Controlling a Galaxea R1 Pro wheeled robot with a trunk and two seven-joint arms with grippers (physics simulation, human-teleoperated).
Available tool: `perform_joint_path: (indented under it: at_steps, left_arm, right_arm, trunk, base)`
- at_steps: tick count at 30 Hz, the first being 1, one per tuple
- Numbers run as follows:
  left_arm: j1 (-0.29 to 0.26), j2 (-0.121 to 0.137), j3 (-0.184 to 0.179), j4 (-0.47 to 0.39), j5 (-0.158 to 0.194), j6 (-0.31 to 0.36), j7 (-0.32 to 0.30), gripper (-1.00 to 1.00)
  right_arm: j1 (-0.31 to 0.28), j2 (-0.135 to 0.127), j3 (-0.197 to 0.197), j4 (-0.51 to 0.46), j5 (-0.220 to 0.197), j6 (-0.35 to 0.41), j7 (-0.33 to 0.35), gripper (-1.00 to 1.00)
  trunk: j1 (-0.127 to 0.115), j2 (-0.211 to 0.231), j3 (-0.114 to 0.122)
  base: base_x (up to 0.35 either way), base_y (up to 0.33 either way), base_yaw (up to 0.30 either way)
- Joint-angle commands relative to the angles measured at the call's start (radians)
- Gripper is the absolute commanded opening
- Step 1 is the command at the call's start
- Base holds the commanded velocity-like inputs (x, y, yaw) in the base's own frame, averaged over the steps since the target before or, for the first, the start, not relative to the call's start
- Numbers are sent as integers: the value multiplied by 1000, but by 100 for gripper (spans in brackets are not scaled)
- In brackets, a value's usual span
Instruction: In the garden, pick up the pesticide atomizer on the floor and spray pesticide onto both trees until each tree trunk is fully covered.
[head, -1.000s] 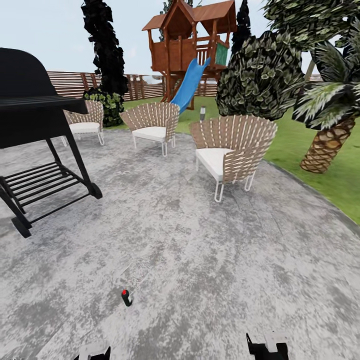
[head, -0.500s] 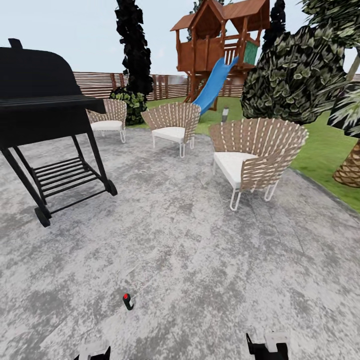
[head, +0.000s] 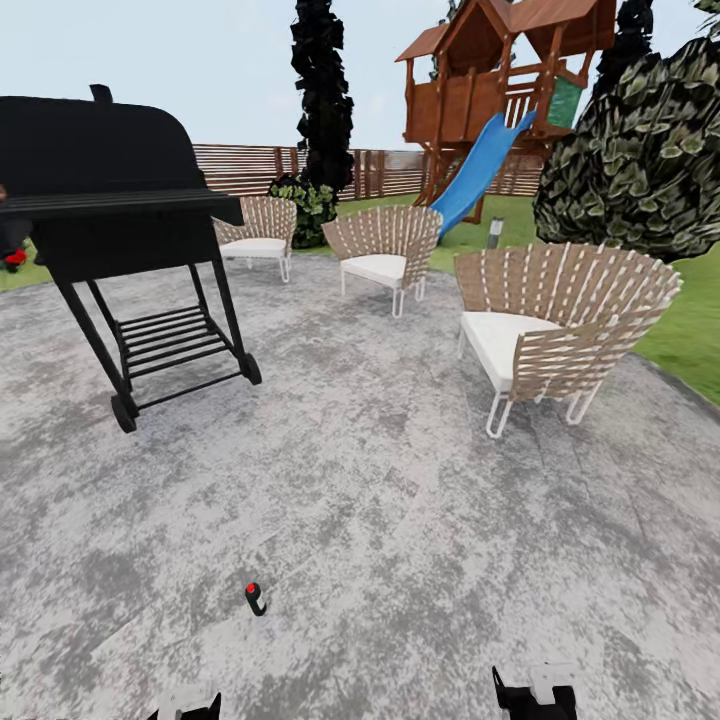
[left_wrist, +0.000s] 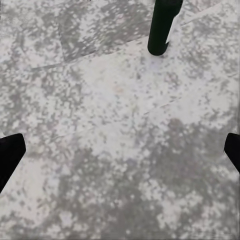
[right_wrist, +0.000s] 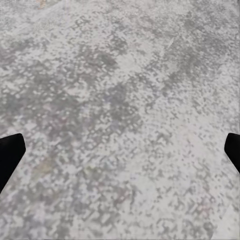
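Observation:
The tree trunks are out of view. I stand on a grey mottled patio (head: 380, 480); green lawn (head: 690, 330) and the reddish slat fence (head: 260, 168) lie beyond it. My left gripper (head: 185, 705) and right gripper (head: 535, 695) hang low at the near edge of the head view. Both are open over bare paving with nothing between the fingers, as the left gripper (left_wrist: 120, 155) and right gripper (right_wrist: 120, 152) show in the wrist views. The pesticide atomizer, a small black bottle with a red top (head: 254, 597), stands just ahead of the left gripper, a dark bottle (left_wrist: 162, 27) in its wrist view.
A black wheeled grill (head: 110, 210) stands at the left. Three wicker chairs (head: 560, 320) (head: 385, 245) (head: 255, 230) ring the far patio. Behind them rise a dark conifer (head: 322, 90), a wooden playhouse with a blue slide (head: 485, 165) and a bushy green-and-white shrub (head: 640, 160).
The whole view has swung left: grill, chairs and playhouse have shifted right in the picture, and the palm has left it. Both grippers hold the same pose.

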Motion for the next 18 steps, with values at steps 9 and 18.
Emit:
perform_joint_path:
  at_steps: [9,18]
  left_arm:
    - [-1,0,0,1,8,-3,-1,100]
    - [-16,1,-5,-30,-1,-2,-4,100]
  right_arm:
    - [0,0,-8,1,11,-2,-4,100]
    - [0,1,-9,-14,9,-2,-5,100]
  trunk:
    - [0,0,-1]
    - [0,0,-1]
  base:
    - [249,-236,268]
    - [160,-109,51]
